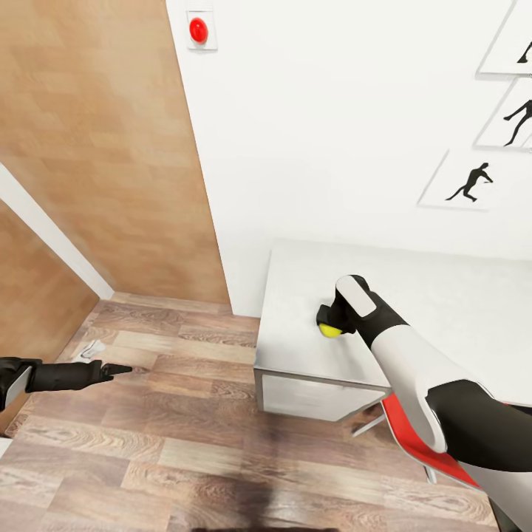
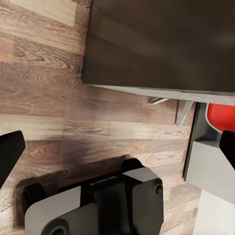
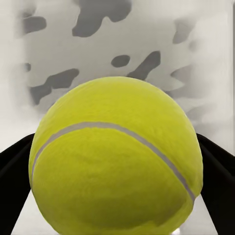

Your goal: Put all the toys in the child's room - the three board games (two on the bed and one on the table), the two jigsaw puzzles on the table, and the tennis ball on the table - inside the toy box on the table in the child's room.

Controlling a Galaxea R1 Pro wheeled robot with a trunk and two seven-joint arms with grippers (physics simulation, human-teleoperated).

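Note:
The tennis ball (image 1: 329, 330), fuzzy and yellow-green, hangs just above the left end of the pale grey table (image 1: 451, 295), with my right gripper (image 1: 330, 323) shut on it. In the right wrist view the ball (image 3: 115, 161) sits between two dark fingers (image 3: 12, 171), with the table top behind it. My left gripper (image 1: 118, 369) is held out over the wooden floor at the far left. Its fingers (image 2: 9, 154) stand wide apart and empty. The toy box, board games, jigsaw puzzles and bed are out of view.
A red and white chair (image 1: 414, 443) stands at the table's near edge, under my right forearm. A white wall runs behind the table, and wood-panelled walls (image 1: 96, 148) close in the left. The left wrist view takes in my base (image 2: 98, 200) and a dark grey surface (image 2: 161, 44).

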